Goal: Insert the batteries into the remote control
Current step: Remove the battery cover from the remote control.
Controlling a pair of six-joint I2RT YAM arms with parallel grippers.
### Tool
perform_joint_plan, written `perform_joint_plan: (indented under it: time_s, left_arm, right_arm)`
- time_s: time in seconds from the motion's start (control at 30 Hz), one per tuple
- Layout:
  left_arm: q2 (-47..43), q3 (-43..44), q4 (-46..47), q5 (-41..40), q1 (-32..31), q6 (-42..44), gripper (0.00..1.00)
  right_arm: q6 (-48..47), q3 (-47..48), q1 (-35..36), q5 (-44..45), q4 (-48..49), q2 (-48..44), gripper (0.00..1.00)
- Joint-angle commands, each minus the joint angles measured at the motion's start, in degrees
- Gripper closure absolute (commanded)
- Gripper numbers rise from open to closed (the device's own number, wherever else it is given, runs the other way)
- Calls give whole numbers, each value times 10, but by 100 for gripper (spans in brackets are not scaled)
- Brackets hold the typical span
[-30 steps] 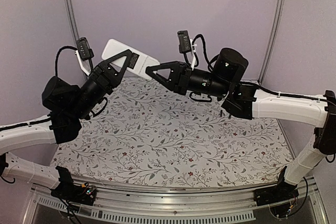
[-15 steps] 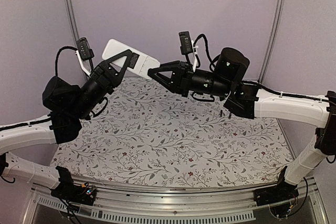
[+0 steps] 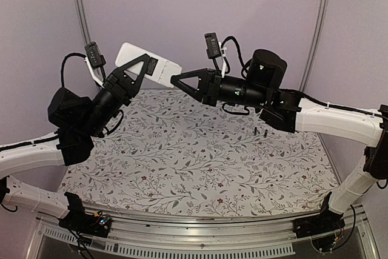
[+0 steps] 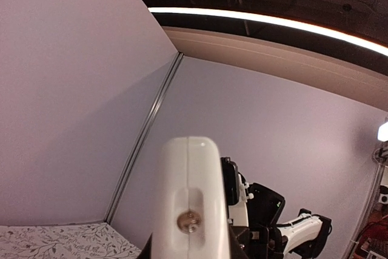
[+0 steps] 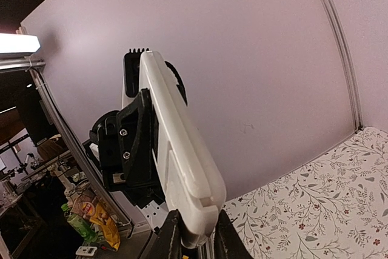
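Worktop (image 3: pixel 182 168) is covered in a pale cloth with a leafy floral print, matte and flat. Both arms reach up over its far edge. Versus a second ago the right arm has lifted and sits more level, its wrist higher, which uncovers the cloth under its forearm. The left arm is barely changed, a touch up and left. Left pincer (image 3: pixel 142 68), black with triangular fingers, stays clamped on the remote control (image 3: pixel 165 68), held in the air well above the worktop near the back wall. The remote is a white, smooth plastic slab with rounded corners and a dark label patch on the face toward the top camera. Its long axis runs left to right, dropping slightly to the right, and the right end points at the right pincer (image 3: pixel 176 79). In the right wrist view the remote (image 5: pixel 176 144) is edge-on and slim, and its near end sits between the fingers (image 5: pixel 168 238), which pinch it from both sides. The left wrist view shows the remote's rounded end (image 4: pixel 188 198) with a recess and a small infrared emitter bulb. The batteries (image 3: pixel 265 131) are two tiny dark sticks on the cloth below the right forearm, apparently upright, too small for detail.
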Motion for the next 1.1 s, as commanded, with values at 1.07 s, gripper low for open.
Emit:
perform_joint_plan:
  time_s: [1.07]
  left_arm:
    - [8,8,-31,-40,1,43,100]
  right_arm:
    - [-7,18,-23,-42,-46,-20,100]
